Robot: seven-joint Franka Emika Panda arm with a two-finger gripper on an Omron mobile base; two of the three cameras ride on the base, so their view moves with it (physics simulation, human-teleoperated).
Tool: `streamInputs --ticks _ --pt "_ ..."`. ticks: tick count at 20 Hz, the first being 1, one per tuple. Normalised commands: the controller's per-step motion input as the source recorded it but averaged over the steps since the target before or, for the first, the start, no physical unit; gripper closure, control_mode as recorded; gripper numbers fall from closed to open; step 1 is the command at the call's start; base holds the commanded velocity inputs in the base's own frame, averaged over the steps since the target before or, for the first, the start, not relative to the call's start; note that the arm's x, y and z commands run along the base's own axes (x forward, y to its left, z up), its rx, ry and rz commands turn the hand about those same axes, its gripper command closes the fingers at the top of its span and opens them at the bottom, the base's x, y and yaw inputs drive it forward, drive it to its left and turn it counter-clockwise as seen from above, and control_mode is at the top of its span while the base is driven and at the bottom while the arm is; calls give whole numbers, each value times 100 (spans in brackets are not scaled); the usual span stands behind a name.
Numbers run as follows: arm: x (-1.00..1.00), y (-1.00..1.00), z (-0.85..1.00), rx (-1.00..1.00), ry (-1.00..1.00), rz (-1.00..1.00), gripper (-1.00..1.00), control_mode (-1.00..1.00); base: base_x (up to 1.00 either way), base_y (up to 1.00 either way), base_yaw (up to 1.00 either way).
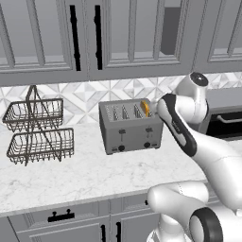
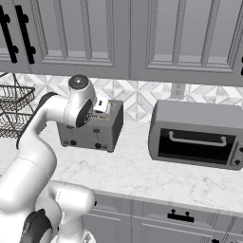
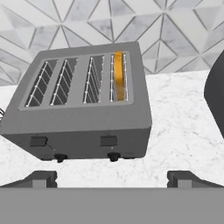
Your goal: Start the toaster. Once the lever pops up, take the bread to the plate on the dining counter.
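Toaster point(image 3: 81, 109) levers sit just beyond the gripper point(image 3: 111, 178), whose jaws stand spread wide with nothing between them, hovering above the marble worktop point(image 1: 71, 175) in front of the appliance. Farther back, the bread point(image 3: 118, 75) stands upright in the rightmost slot, its golden crust showing. Behind is the tiled backsplash point(image 3: 87, 22).

Grey toaster point(image 3: 83, 118) with black levers, golden-crusted bread point(image 3: 118, 75), white grey-veined marble worktop point(image 1: 71, 175), grey cabinets point(image 1: 118, 33)
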Motion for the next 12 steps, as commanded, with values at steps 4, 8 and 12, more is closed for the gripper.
streamInputs --ticks 4,8,12 --pt "30 0 -21 -8 -2 0 -100 -100 0 0 0" --pt "28 0 -16 -3 0 0 -100 -100 0 0 0" --pt "35 0 -19 0 0 0 -100 -100 0 0 0"
